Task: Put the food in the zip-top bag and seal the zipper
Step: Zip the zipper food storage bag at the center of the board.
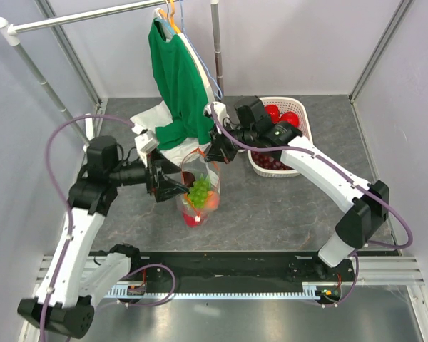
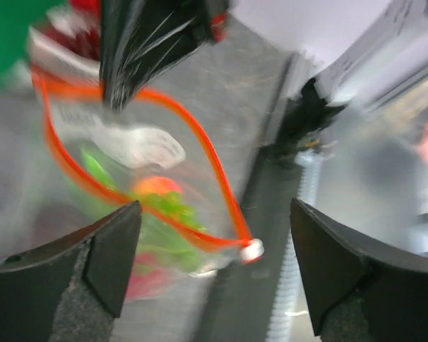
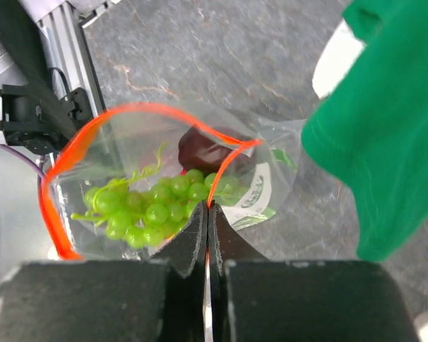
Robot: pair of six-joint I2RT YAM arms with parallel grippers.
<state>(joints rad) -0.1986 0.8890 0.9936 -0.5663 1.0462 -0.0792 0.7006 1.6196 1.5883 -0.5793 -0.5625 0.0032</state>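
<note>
Right gripper [image 3: 207, 214] is pressed together on the far rim of the bag [image 1: 200, 187], holding it upright left of the basket [image 1: 304, 127]; left gripper [image 1: 172, 187] stands spread just beside the bag's left side. Grapes [image 3: 146, 206] and a red fruit [image 1: 192, 218] lie inside; the zipper [image 3: 85, 135] gapes open.

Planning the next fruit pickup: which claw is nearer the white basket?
Right. The right claw, shut on the bag rim, is just left of the basket in the top view. The left claw is open beyond the bag, farther off.
</note>
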